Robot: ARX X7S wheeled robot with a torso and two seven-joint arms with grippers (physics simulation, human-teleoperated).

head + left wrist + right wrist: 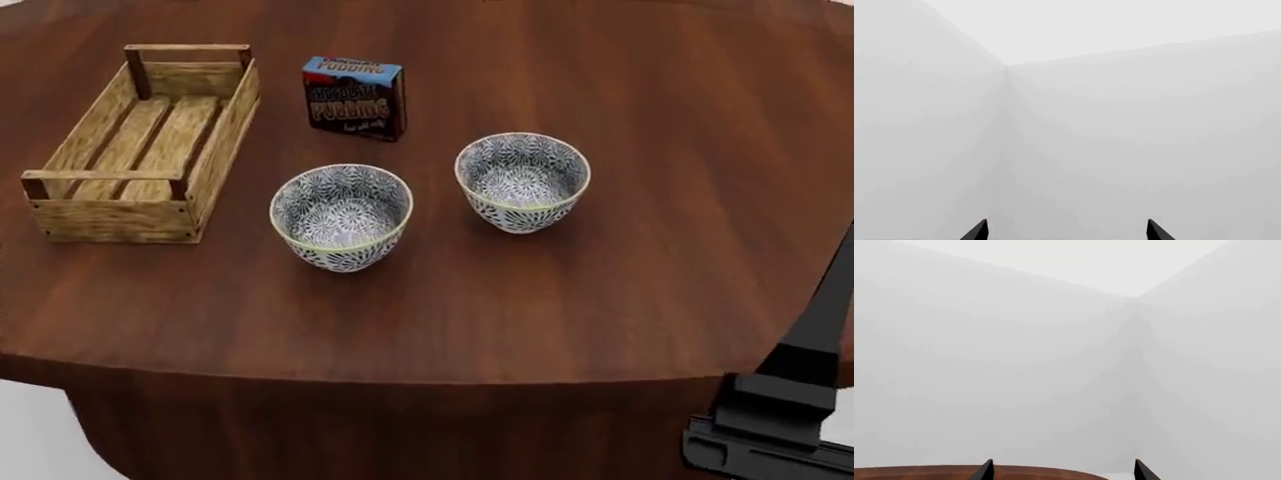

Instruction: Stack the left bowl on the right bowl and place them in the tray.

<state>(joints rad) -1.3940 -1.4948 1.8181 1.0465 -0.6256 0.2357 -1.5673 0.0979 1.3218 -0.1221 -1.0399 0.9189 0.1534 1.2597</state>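
Note:
Two patterned blue-and-white bowls stand upright on the round dark wooden table (641, 250): the left bowl (342, 216) and the right bowl (522, 182), a short gap apart. The tray (140, 145), a light-wood slatted crate, is empty at the far left. My left gripper (1066, 231) is open and empty, facing bare white walls; it does not show in the head view. My right gripper (1062, 471) is open and empty, with only the table's edge (954, 472) below it. Part of my right arm (787, 400) shows at the head view's lower right, off the table's front edge.
A blue-and-brown chocolate pudding box (354, 97) stands behind the bowls, just right of the tray. The table's curved front edge runs across the lower part of the head view.

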